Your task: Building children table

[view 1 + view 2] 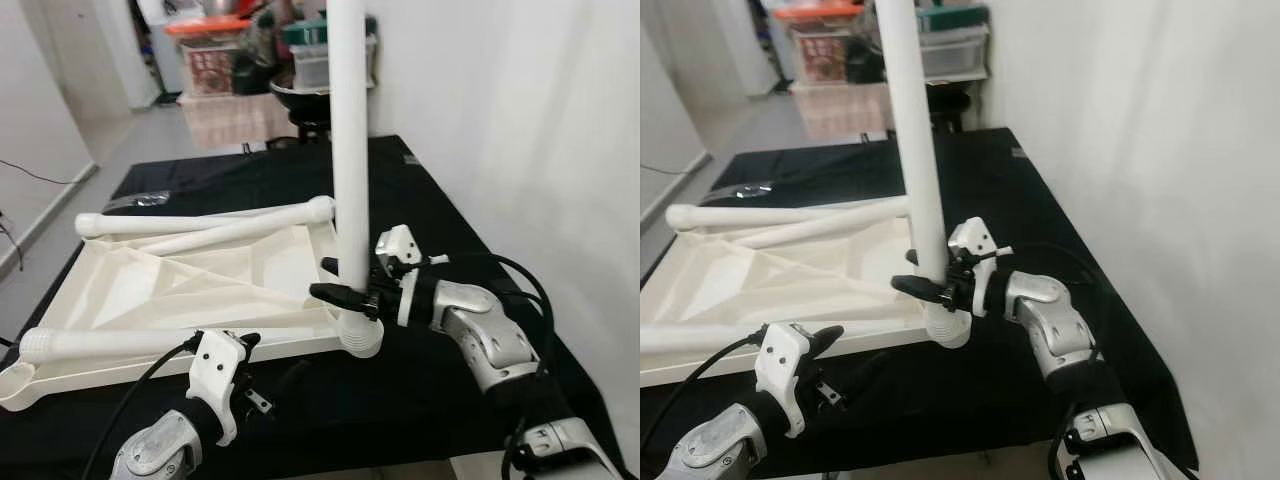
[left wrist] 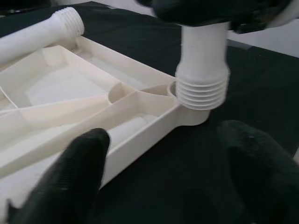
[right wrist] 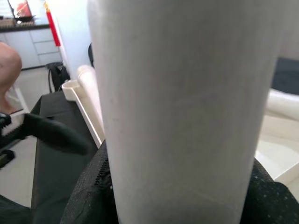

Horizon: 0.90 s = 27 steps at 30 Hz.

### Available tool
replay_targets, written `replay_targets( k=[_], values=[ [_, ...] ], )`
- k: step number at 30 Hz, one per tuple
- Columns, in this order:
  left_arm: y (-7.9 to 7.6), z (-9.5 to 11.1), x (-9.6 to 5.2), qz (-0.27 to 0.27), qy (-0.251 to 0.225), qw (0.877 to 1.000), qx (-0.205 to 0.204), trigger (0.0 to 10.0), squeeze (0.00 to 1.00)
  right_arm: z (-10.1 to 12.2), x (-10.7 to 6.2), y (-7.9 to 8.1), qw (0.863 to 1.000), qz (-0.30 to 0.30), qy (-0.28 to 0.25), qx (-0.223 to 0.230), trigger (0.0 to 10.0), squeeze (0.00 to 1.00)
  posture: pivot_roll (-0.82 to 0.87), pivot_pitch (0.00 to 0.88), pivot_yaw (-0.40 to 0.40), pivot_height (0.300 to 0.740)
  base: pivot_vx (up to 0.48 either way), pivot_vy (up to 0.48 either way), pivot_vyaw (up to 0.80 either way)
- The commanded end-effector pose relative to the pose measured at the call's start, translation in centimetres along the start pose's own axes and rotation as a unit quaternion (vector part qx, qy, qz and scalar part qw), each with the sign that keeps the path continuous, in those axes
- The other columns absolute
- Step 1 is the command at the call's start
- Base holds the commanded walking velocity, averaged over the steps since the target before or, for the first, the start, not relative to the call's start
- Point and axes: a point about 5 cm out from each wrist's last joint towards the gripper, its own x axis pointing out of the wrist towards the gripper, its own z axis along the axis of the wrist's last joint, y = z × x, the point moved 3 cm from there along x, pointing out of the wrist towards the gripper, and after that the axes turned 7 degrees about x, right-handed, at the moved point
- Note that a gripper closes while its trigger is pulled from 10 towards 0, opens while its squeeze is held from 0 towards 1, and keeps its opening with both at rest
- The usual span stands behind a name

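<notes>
Standing a white leg [image 1: 350, 150] upright at the near right corner of the upturned tabletop [image 1: 200, 280], the right gripper [image 1: 345, 295] has its black fingers clamped round the leg just above its threaded lower end. That end sits at the tabletop's corner socket [image 2: 194, 114]; in the left wrist view the thread rings are all exposed above the socket's rim, so by my reading the leg is seated at the mouth but not yet screwed home.

The tabletop lies underside up on the black table [image 1: 440, 200], towards that table's near left part, with its ribs showing. Three more legs lie on it: two towards its far edge and one [image 1: 150, 342] along its near edge, its threaded end pointing to the table's left edge.

The left gripper [image 1: 245, 350] hovers just off the tabletop's near edge, fingers spread and holding nothing, pointed towards the socket corner. It is near the lying leg and near the tray's rim, touching neither as far as I can see.

What the coming move turns on is the leg's long axis: it runs straight up from the socket, and the right gripper reaches it from the right side, across that axis. Turning it in would mean rotating about that vertical line while keeping it plumb, or the threads may cross. The right arm is the one on the leg; the left is placed to steady the tabletop.
</notes>
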Motion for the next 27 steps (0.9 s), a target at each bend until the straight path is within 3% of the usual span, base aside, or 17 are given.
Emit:
replay_targets(
  k=[1,9,16,21,23,25,26,27],
  values=[
    [-0.7,-0.1,-0.7,-0.013,0.014,1.000,0.002,0.0,0.00,0.8,0.3,0.0,1.000,0.016,-0.005,-0.001,10.0,0.00,0.04,0.131,0.023,0.740,0.000,0.000,0.00],
    [-2.5,1.2,-1.8,-0.039,0.004,0.999,0.000,0.0,0.00,2.4,-0.1,-0.4,0.998,0.035,-0.043,0.016,10.0,0.00,0.06,0.221,0.027,0.740,0.000,0.000,0.00],
    [-2.6,1.6,-2.1,-0.038,0.007,0.999,0.003,0.0,0.00,3.3,-0.5,-0.5,0.996,0.053,-0.071,0.031,10.0,0.00,0.07,0.253,0.034,0.740,0.000,0.000,0.00],
    [-2.7,1.8,-2.7,-0.034,0.018,0.999,0.011,0.0,0.00,4.4,-2.7,-1.2,0.991,0.055,-0.111,0.048,10.0,0.00,0.09,0.299,0.053,0.740,0.000,0.000,0.00],
    [-2.7,1.7,-3.0,-0.030,0.028,0.999,0.009,8.4,0.00,4.6,-3.9,-1.0,0.990,0.071,-0.116,0.049,10.0,0.00,0.09,0.307,0.061,0.740,0.000,0.000,0.00],
    [-2.7,1.6,-3.1,-0.029,0.032,0.999,0.011,8.4,0.00,4.5,-4.3,-0.8,0.990,0.076,-0.111,0.046,10.0,0.00,0.09,0.309,0.065,0.740,0.000,0.000,0.00],
    [-2.7,1.6,-3.1,-0.028,0.033,0.999,0.011,10.0,0.00,4.2,-4.7,-0.9,0.991,0.073,-0.103,0.039,10.0,0.00,0.09,0.315,0.070,0.740,0.000,0.000,0.00],
    [-2.7,1.6,-3.1,-0.028,0.033,0.999,0.011,10.0,0.00,4.2,-4.7,-0.9,0.991,0.073,-0.103,0.039,10.0,0.00,0.09,0.315,0.070,0.740,0.000,0.000,0.00]
  ],
)
